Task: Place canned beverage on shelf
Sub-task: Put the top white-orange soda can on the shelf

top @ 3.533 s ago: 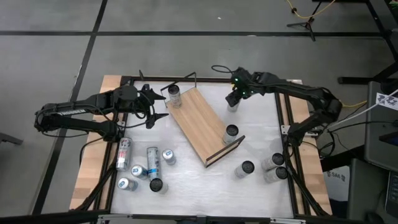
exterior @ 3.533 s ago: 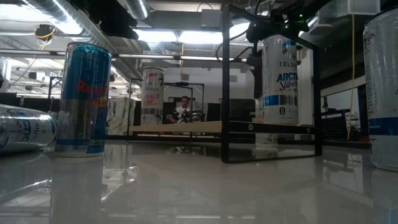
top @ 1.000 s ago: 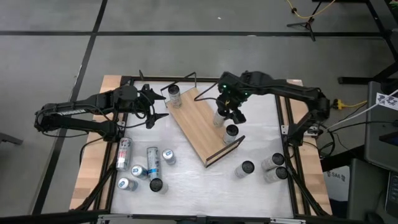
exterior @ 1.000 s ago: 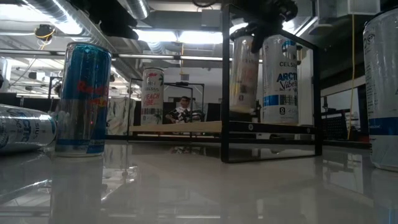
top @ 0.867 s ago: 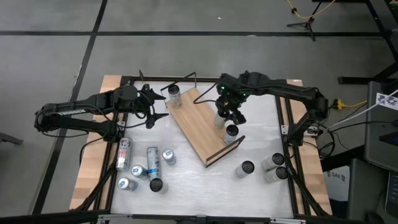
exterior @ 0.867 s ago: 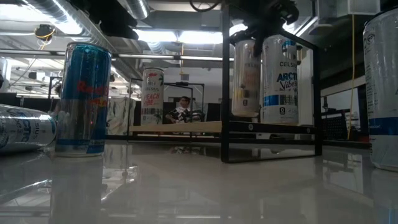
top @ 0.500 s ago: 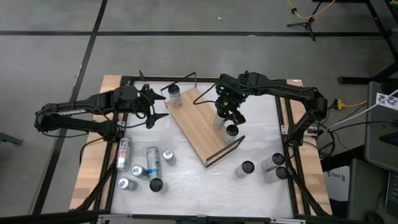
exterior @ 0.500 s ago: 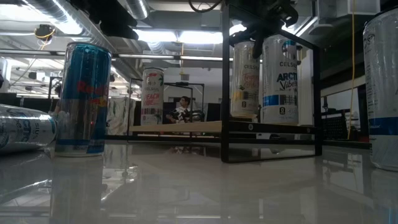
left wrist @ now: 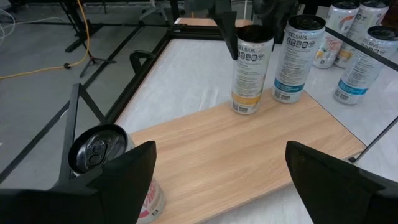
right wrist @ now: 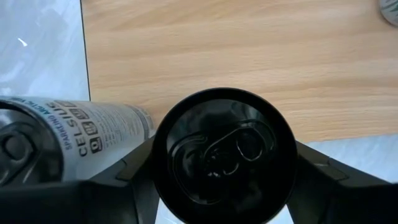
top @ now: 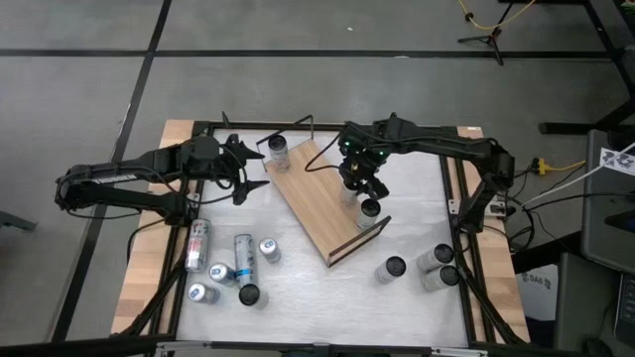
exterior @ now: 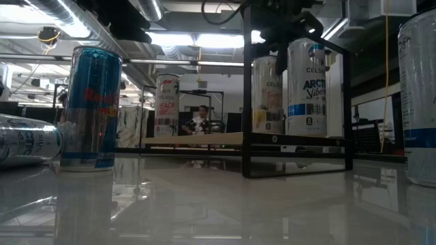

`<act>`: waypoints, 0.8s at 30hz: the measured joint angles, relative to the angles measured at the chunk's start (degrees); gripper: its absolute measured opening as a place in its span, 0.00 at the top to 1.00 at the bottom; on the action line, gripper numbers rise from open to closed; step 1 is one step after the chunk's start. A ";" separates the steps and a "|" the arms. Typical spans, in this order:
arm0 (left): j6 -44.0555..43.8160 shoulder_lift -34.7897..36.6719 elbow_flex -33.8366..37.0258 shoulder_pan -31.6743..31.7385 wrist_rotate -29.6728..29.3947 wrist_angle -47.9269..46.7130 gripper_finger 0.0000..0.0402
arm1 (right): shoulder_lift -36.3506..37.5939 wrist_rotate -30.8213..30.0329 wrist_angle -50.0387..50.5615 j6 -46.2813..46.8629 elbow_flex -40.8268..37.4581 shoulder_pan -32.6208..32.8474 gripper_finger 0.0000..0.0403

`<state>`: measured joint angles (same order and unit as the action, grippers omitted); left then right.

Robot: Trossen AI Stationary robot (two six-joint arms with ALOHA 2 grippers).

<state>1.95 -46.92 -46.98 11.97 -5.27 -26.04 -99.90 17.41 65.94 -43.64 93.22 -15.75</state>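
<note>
The shelf [top: 310, 201] is a light wooden board lying slantwise on the table, with black wire rails at its short ends. My right gripper [top: 354, 181] is above its near-right part, shut on a Celsius can with a yellow bottom band [left wrist: 250, 71]. That can stands upright beside a blue-and-white Celsius can [left wrist: 297, 57] on the board. A third can [top: 278, 149] stands at the shelf's far-left end. My left gripper [top: 253, 169] is open and empty, level beside that end. My right gripper pinches the can's top end just under the rim [right wrist: 163, 165] between its two fingers [right wrist: 132, 169], one on each side. The fingers come from above, pointing down. The can is upright with its base [left wrist: 245, 109] down on the board, as far as shows.
Several cans stand and lie at the table's near left [top: 243, 256], and three stand at the near right [top: 437, 260]. A Red Bull can [exterior: 90, 109] stands close to the low camera. A person [exterior: 201, 117] sits in the room beyond the table.
My right gripper has gone a little toward the table's left edge and down, still shut on the can. The can hung tilted above the board. It now stands upright and lower, at board level beside the blue-and-white can.
</note>
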 joint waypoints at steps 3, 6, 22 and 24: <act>0.03 0.00 0.00 0.00 -0.01 -0.01 0.13 | -0.06 0.02 -0.07 -0.09 0.01 0.00 0.38; 0.06 0.00 0.00 0.00 0.01 -0.02 0.13 | -0.08 -0.10 -0.11 -0.15 0.01 0.00 0.37; 0.12 0.00 -0.01 0.00 -0.01 -0.02 0.13 | -0.13 -0.48 -0.07 -0.15 0.01 0.00 0.26; 0.14 0.00 -0.01 0.00 0.01 -0.02 0.13 | -0.13 -0.48 -0.07 -0.15 0.01 0.00 0.26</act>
<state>2.09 -46.92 -47.00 11.96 -5.26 -26.06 -100.03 16.93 65.87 -43.79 93.23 -15.75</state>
